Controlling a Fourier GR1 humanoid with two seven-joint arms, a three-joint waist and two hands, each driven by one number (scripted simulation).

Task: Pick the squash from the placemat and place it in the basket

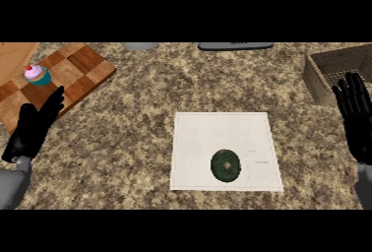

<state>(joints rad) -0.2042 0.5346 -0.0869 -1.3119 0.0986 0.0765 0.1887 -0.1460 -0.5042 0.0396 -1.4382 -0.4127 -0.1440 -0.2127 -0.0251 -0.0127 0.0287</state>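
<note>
Dark green squash (226, 166) on white placemat (218, 128), long axis running near-to-far; both hands' fingers straight, apart, holding nothing.

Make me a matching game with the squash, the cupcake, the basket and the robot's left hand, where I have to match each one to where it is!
Things:
1. squash
2. cupcake
3. basket
4. left hand

Places:
A. on the checkered wooden board, far left
B. at the counter's far right edge
C. on the white placemat, towards its near edge
D. open at the left, beside the board

Pairs: 1-C, 2-A, 3-B, 4-D
</note>
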